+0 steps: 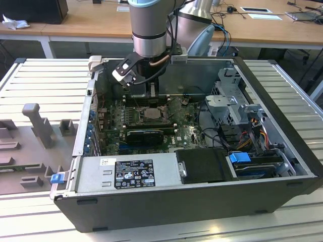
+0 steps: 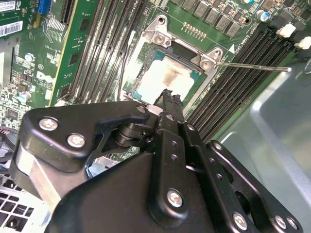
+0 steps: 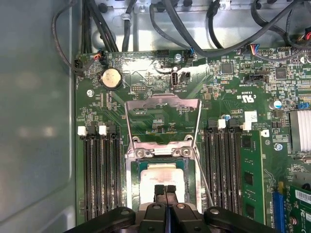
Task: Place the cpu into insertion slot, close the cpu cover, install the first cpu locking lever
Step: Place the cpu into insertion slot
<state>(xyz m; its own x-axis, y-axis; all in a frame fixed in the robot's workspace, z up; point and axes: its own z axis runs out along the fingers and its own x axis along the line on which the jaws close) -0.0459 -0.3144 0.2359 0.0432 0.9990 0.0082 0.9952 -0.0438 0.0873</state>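
Observation:
The cpu (image 3: 163,177) (image 2: 170,77) lies flat in the insertion slot (image 3: 130,177) (image 2: 158,35), its silver top and thin green rim showing. The cpu cover (image 3: 163,101) stands tipped open away from the socket, and the board shows through its window. A thin locking lever (image 3: 204,182) (image 2: 252,66) sticks out free beside the socket. My gripper (image 3: 164,189) (image 2: 167,95) is shut with nothing between its fingers, and its tips hover just over the chip's near edge. In the exterior view the gripper (image 1: 150,96) hangs inside the open case above the socket (image 1: 151,114).
Long black memory slots (image 3: 99,179) (image 3: 221,170) flank the socket. A memory module (image 1: 144,135) lies just in front of it, then the power supply (image 1: 126,174). A drive cage (image 1: 237,108) and cables fill the exterior view's right. A grey foam tray (image 1: 30,136) sits outside the case.

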